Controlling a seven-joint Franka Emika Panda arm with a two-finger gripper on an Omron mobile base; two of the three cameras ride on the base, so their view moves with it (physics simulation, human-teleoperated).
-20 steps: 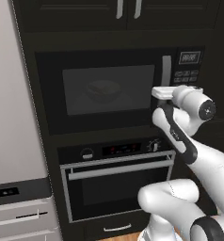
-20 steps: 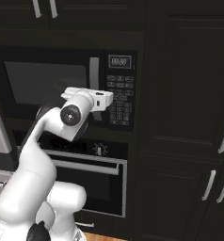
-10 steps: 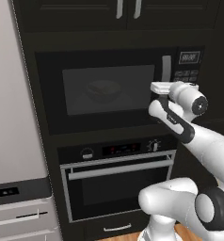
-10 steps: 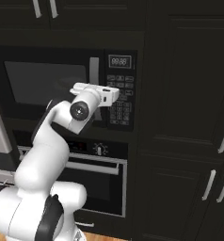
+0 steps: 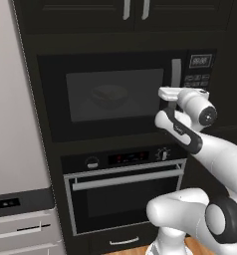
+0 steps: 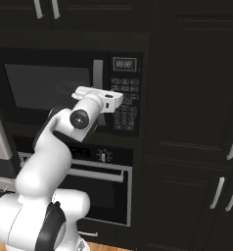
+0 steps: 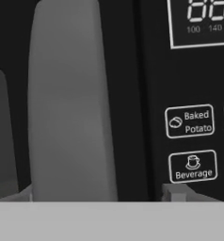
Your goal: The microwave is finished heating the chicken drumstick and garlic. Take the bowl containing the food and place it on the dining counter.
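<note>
Straddling the handle (image 7: 71, 99) with its tips spread on either side, not yet clenched on it, the pincer (image 5: 169, 94) could slip off if it pulls before closing, or its 3 o'clock tip could press the keypad (image 6: 123, 100) just beside it. The microwave (image 5: 115, 94) door is shut; behind the dark glass, the bowl (image 5: 109, 94) sits dimly on the turntable, at 9 o'clock from the pincer, its contents too murky to tell.

Dim flat render, dark cabinetry, no hard shadows, hand view close & soft
</note>
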